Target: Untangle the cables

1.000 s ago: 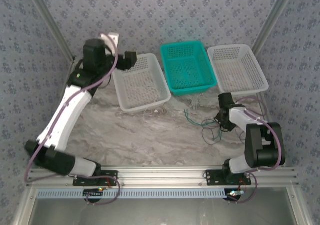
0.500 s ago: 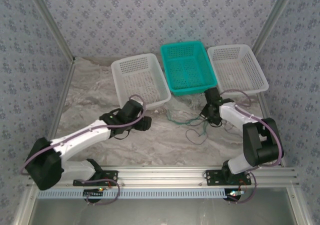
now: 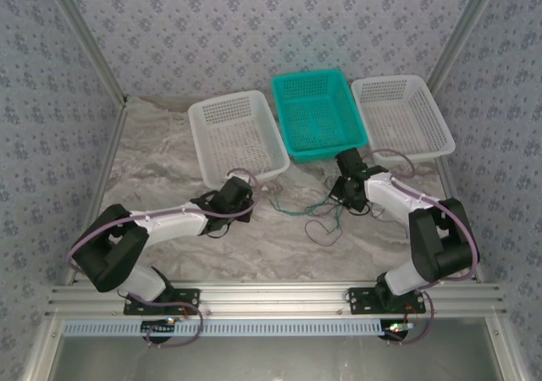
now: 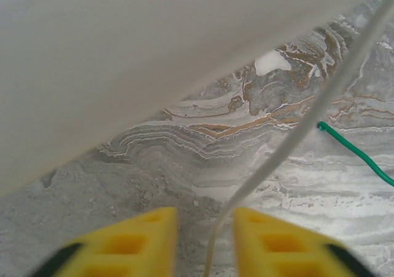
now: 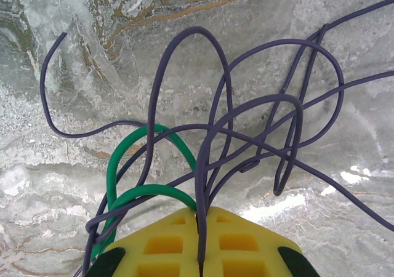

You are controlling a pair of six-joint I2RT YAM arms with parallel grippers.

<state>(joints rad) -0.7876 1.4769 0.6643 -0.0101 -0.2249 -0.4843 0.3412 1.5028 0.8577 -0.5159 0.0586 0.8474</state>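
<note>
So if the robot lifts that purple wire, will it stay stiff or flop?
Probably floppy: the purple wire lies in loose curly loops. Likely light, being so thin. It may drag the green wire along, since they cross.

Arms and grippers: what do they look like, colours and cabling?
The left arm and right arm share one build: white shells, black joints, a purple-grey cable looped along each. The left gripper and right gripper: yellow fingers, recessed pockets, black outer corners.
</note>
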